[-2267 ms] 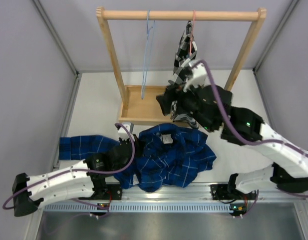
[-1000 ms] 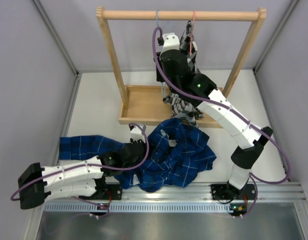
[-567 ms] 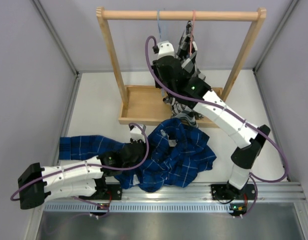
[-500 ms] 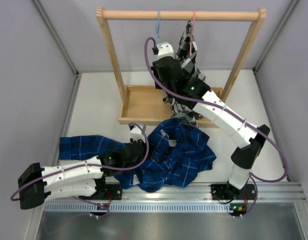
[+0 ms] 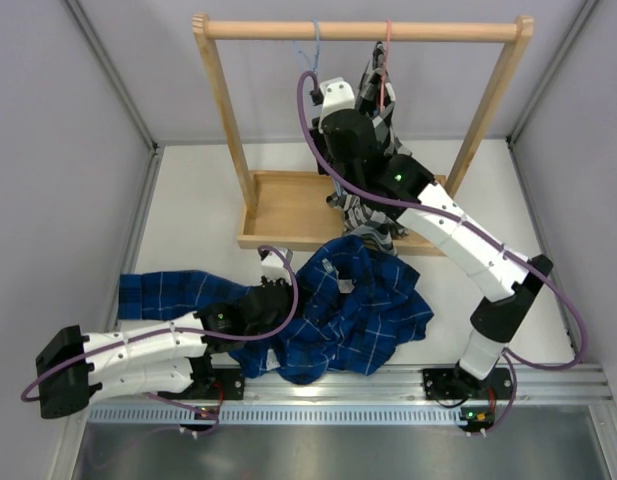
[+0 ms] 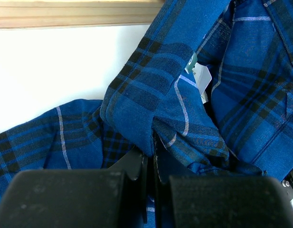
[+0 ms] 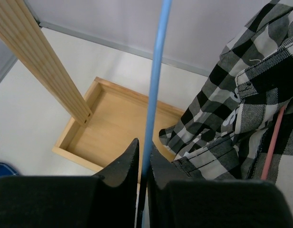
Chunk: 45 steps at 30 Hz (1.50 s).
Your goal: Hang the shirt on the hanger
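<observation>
The dark blue plaid shirt (image 5: 358, 310) lies crumpled on the table near the front, one sleeve (image 5: 168, 292) stretched out to the left. My left gripper (image 5: 273, 290) rests at its left side, shut on a fold of the shirt (image 6: 137, 109), with the cloth pinched between its fingertips (image 6: 148, 152). The light-blue wire hanger (image 5: 314, 48) hangs by its hook from the wooden rail. My right gripper (image 5: 326, 92) is raised just under the rail, shut on the hanger's thin blue wire (image 7: 155, 71), which runs between the closed fingers (image 7: 129, 159).
A wooden rack with a top rail (image 5: 438, 30) and a tray base (image 5: 283, 210) stands at the back. A black-and-white checked shirt (image 5: 373, 100) hangs on a pink hanger (image 5: 388, 40), right beside my right gripper. Grey walls close in both sides.
My right arm has moved a short way by the rack and closed on the blue hanger, which now hangs further right. The left arm has barely moved.
</observation>
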Tool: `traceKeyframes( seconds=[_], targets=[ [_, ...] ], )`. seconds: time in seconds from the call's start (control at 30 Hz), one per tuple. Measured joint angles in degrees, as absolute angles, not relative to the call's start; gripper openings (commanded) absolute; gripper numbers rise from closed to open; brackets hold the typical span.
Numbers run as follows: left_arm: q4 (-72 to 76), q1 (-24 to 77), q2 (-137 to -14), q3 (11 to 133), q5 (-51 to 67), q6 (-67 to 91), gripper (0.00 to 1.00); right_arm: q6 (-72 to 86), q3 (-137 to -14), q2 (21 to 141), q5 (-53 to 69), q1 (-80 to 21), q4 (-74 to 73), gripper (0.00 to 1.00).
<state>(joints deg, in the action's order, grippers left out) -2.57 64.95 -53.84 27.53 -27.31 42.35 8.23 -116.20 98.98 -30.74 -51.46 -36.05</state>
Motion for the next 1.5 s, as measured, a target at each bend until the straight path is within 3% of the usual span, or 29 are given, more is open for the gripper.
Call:
traceKeyframes(
  seconds=[0.13, 0.77, 1.5],
  targets=[
    [-2.6, 64.9, -53.8, 27.5, -27.2, 42.3, 0.0, 6.5, -116.2, 98.9, -30.9, -51.5, -36.0, 0.0],
    [-2.6, 64.9, -51.8, 27.6, -27.1, 42.4, 0.0, -0.8, -116.1, 96.4, -29.5, -50.7, -34.6, 0.0],
    [-7.3, 64.9, -48.1, 28.9, -31.4, 45.3, 0.0, 2.7, -117.0, 90.8, -12.9, -43.4, -28.9, 0.0]
  ],
)
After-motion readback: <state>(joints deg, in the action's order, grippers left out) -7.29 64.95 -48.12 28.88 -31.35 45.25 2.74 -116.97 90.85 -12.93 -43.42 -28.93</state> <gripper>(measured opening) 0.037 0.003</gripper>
